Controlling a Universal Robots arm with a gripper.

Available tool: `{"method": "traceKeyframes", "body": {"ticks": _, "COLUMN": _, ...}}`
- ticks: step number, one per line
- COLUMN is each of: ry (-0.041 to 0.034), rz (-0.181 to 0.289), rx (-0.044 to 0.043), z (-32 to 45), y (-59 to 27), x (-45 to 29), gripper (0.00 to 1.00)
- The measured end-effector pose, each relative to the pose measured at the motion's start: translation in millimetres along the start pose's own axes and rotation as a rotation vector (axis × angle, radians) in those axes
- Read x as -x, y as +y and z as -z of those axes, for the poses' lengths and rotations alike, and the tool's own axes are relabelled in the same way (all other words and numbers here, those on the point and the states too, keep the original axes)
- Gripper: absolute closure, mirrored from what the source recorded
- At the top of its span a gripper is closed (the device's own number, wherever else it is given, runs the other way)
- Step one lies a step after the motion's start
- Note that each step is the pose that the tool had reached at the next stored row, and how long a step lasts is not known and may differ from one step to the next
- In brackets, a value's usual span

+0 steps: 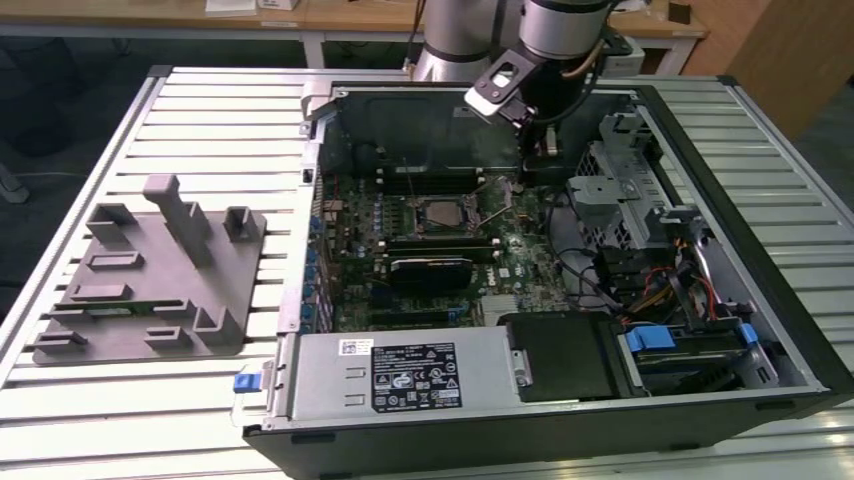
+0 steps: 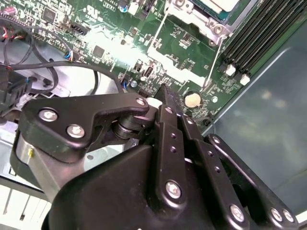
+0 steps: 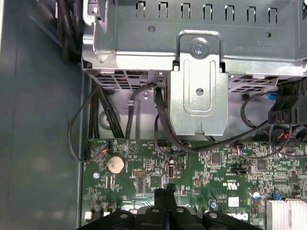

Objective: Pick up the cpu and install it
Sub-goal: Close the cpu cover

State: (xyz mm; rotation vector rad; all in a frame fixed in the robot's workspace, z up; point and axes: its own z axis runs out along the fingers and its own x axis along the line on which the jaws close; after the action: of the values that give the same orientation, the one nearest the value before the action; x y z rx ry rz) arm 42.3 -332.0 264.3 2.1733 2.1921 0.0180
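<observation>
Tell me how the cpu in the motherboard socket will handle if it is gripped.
The cpu looks like a thin, flat, metal-topped square, so it is probably stiff and light. Its shiny top suggests it is slippery. Lying low in the socket frame, it likely offers little edge to grip.

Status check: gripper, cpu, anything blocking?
Gripper shut, holding nothing, low over the motherboard near the coin cell. Cpu sits in the socket, apart from the gripper. No obstruction seen.
</observation>
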Motion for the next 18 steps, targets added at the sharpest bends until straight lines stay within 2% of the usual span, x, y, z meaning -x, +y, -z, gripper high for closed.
{"method": "traceKeyframes", "body": {"ticks": 18, "ry": 0.0001, "rz": 0.000, "rx": -0.0079, "z": -24.1, "y": 0.9, "x": -0.7, "gripper": 0.89}}
